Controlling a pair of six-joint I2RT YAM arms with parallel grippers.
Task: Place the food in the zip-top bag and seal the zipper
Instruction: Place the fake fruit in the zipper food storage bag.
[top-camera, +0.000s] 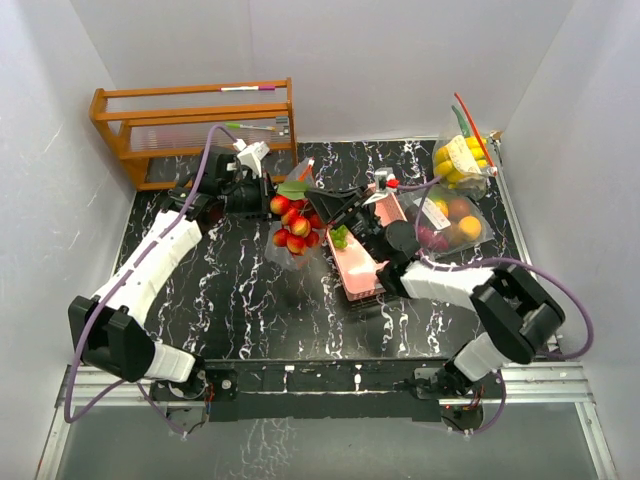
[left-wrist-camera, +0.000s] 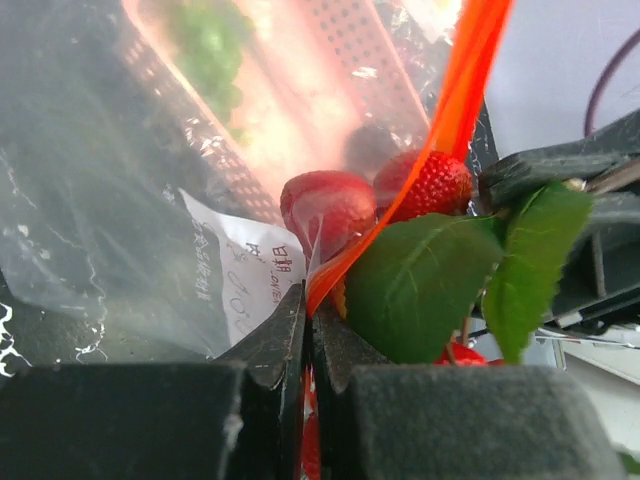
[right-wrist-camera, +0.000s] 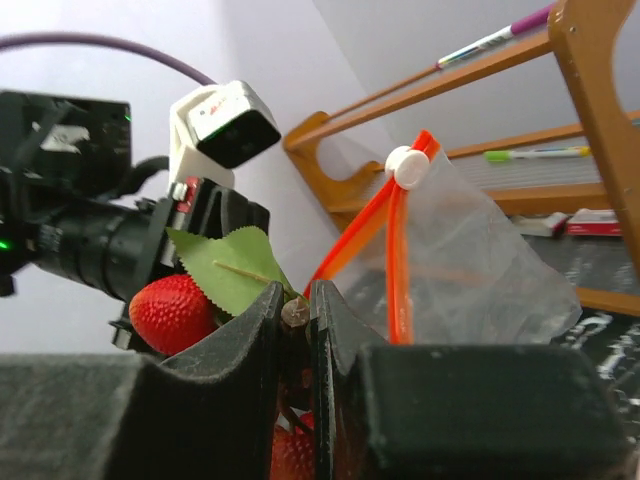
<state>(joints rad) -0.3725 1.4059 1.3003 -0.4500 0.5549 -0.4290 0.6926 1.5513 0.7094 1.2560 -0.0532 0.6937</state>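
the left claw (left-wrist-camera: 307, 300) is pinched fully shut on the orange zip (left-wrist-camera: 460, 90) of the bag (right-wrist-camera: 470, 260), holding one lip up above the counter (top-camera: 250, 300). the right claw (right-wrist-camera: 297, 300) is nipped almost shut on the thin stem (right-wrist-camera: 294, 312) of the berries (top-camera: 293, 222), whose red fruit hangs below its green leaves (left-wrist-camera: 420, 285) right at the bag's mouth, between the two claws. some fruit seems to sit behind the plastic, but how much is inside cannot be told.

the step in hand looks like lowering the bunch in. it would go best if the left claw keeps the lip high and pulled away, so the mouth gapes, while the right claw carries the stem down and deep before letting go. the leaves are wide and lie across the zip; they could snag there and block sealing, so they should go below the track. the white slider (right-wrist-camera: 407, 167) sits at the far end. a green piece (top-camera: 340, 237) lies on the pink tray (top-camera: 355, 265) nearby.
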